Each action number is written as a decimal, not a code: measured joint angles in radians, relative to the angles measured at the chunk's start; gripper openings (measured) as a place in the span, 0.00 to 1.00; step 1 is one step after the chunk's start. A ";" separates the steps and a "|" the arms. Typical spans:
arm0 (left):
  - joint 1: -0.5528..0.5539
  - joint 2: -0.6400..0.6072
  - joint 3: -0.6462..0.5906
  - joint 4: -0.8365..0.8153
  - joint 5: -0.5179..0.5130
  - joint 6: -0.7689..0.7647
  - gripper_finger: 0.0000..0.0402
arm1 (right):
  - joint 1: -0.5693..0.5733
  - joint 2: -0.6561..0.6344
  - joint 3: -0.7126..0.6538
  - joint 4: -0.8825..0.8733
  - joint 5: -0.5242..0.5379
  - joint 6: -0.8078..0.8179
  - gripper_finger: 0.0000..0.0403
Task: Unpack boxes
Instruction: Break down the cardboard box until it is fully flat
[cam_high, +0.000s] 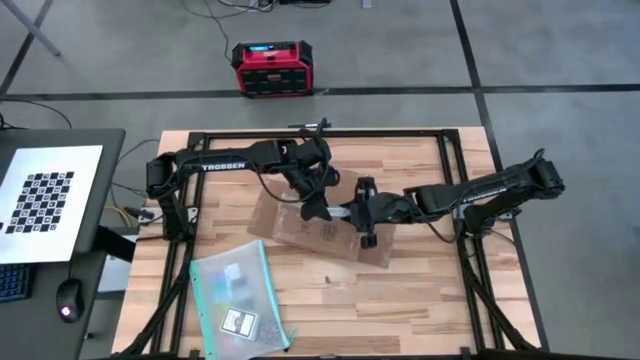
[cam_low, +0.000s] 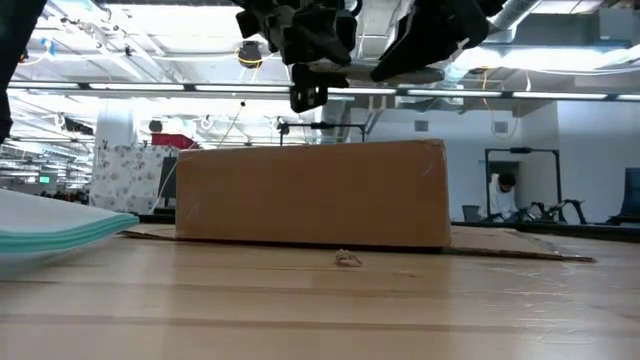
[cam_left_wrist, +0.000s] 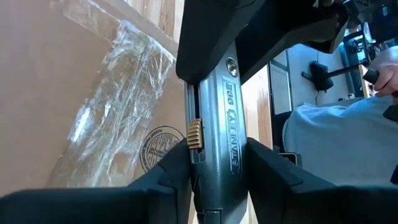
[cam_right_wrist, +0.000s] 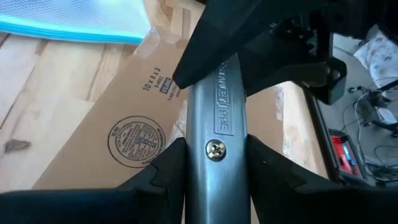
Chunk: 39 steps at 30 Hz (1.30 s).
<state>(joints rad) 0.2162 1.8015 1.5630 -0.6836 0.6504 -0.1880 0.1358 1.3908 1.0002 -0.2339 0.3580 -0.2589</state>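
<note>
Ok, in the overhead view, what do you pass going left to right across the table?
Clear pouch → cardboard box → left gripper → right gripper, both over the box, each shut on a utility knife.

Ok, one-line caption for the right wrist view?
Right gripper and left gripper both gripping a metal utility knife above the taped cardboard box.

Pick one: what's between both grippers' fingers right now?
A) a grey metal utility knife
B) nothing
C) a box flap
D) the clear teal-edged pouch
A: both wrist views show a grey metal utility knife between that arm's dark fingers, with the left gripper and right gripper at opposite ends of it above the taped cardboard box.
</note>
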 joint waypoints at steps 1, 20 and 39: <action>0.000 0.000 0.000 0.003 0.000 0.007 0.25 | 0.002 0.000 0.001 -0.001 0.004 -0.001 0.30; 0.007 -0.229 0.001 0.019 -0.424 0.378 0.10 | -0.100 -0.231 0.013 -0.007 -0.017 0.494 0.63; 0.027 -0.264 0.001 0.259 -0.378 0.454 0.10 | -0.173 -0.242 0.013 0.311 -0.185 0.335 0.63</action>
<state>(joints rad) 0.2428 1.5379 1.5639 -0.4245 0.2726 0.2657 -0.0375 1.1484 1.0130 0.0770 0.1731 0.0756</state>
